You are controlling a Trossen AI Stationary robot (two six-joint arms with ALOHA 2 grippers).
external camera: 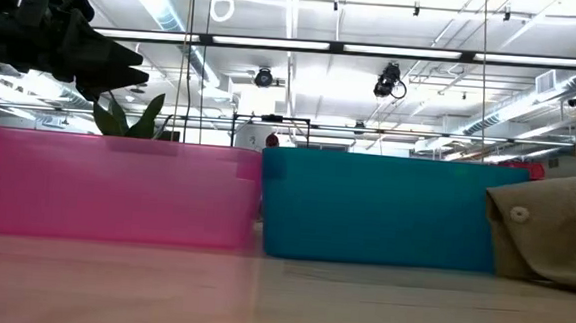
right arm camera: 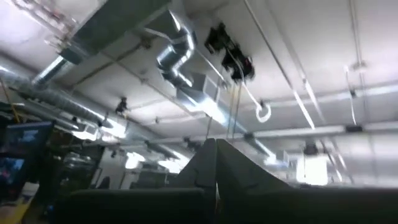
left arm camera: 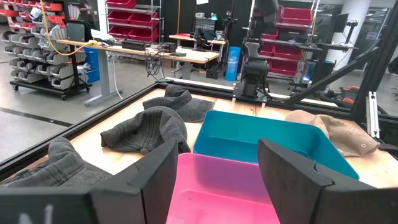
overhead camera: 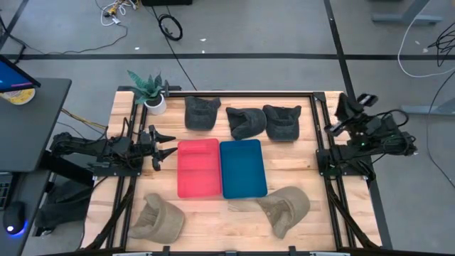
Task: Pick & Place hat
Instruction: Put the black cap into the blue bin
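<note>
From above: left gripper [overhead camera: 168, 144] hovering at the left edge of the table, just beside the pink bin [overhead camera: 198, 168], fingers spread apart with nothing between them. Right gripper [overhead camera: 346, 104] raised off the right edge, past the table frame, well apart from every hat. Pink bin and blue bin [overhead camera: 243, 168] touching side by side at mid-table. Three dark grey hats in a row along the far side: first dark hat [overhead camera: 201, 112] nearest the potted plant [overhead camera: 151, 91], second dark hat [overhead camera: 246, 122] in the middle, third dark hat [overhead camera: 283, 120] just beside it. Two tan hats along the near edge: left tan hat [overhead camera: 156, 217] below the pink bin's corner, right tan hat [overhead camera: 284, 208] below the blue bin (none of the five touching either gripper).

From table height: pink and blue bins filling the frame, the edge of a tan hat [external camera: 549, 232] at the right, plant leaves behind the pink bin, a dark gripper [external camera: 89, 49] overhead at upper left.

From the left wrist: two dark fingers [left arm camera: 155, 174] wide apart, empty, framing the pink bin's [left arm camera: 224, 186] rim; dark hats [left arm camera: 146, 129] lying off to one side of the fingers, beyond their reach; a tan hat [left arm camera: 339, 132] past the blue bin [left arm camera: 261, 140].

From the right wrist: fingers [right arm camera: 214, 165] pressed together, gripping nothing, pointed up at ceiling ducts [right arm camera: 177, 62] (no hat in sight here).
</note>
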